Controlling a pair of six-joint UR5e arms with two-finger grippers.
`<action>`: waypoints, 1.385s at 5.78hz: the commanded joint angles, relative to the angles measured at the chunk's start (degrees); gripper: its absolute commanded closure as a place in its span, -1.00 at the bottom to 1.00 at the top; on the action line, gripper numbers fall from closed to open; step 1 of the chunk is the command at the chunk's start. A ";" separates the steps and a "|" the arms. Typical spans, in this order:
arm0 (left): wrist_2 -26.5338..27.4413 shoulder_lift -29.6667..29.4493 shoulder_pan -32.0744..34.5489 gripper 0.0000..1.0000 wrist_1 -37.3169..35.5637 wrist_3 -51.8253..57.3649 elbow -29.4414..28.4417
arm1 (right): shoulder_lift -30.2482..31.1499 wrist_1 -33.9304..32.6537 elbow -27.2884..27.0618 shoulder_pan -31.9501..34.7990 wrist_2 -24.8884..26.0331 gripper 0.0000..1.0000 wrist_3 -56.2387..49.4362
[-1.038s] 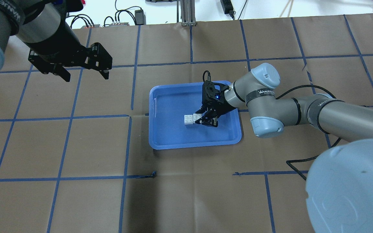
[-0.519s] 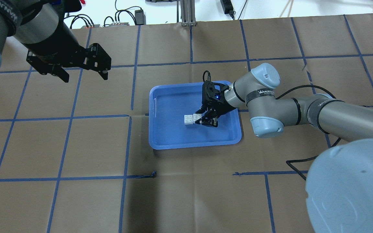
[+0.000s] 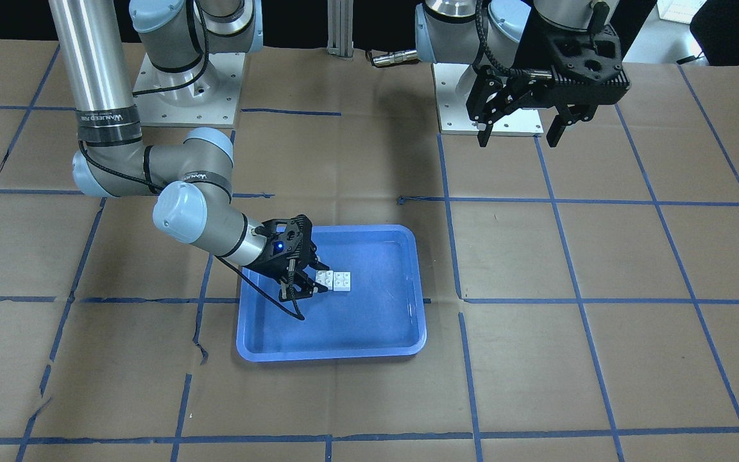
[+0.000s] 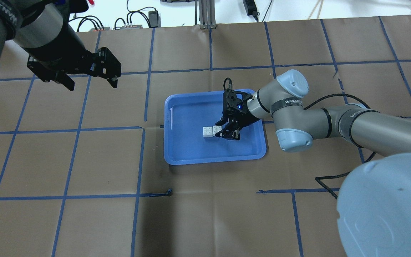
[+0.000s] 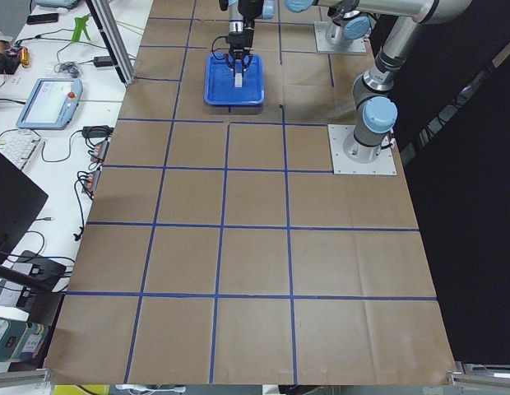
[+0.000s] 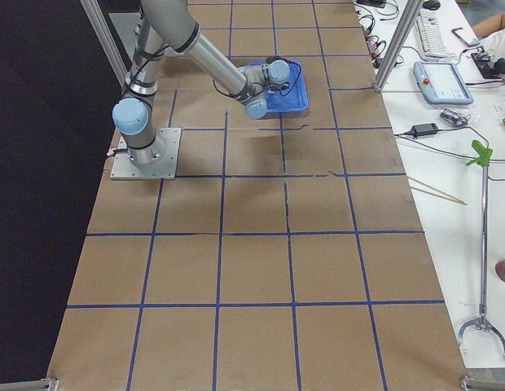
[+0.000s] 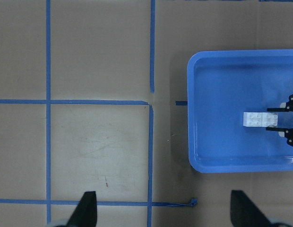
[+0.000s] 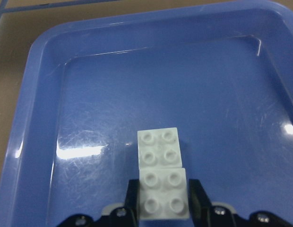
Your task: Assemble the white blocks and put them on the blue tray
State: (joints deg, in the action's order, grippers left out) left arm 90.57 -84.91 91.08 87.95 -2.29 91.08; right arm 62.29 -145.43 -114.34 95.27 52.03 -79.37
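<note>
So, right gripper [image 4: 219,130]: clamped on one of the white blocks [image 8: 160,176]
white blocks: touching in a row, resting inside the blue tray [image 4: 177,162]
left gripper [image 4: 92,85]: spread wide, empty, well apart from tray

I count off my screens | white blocks [image 4: 208,131]: 2 | blue tray [image 4: 184,150]: 1 | robot arms [image 4: 334,117]: 2 | grippers: 2, left gripper [image 4: 92,86] plus right gripper [image 4: 220,130] | base plates [image 3: 225,90]: 2
</note>
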 commanded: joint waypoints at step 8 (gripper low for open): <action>-0.13 0.36 -0.99 -0.99 -0.50 0.00 0.94 | 8.42 9.05 4.21 -0.87 7.24 -1.00 11.23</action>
State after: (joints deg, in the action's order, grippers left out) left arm 90.32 -84.72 90.14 87.44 -2.41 92.02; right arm 67.19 -141.22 -111.16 94.70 55.60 -70.10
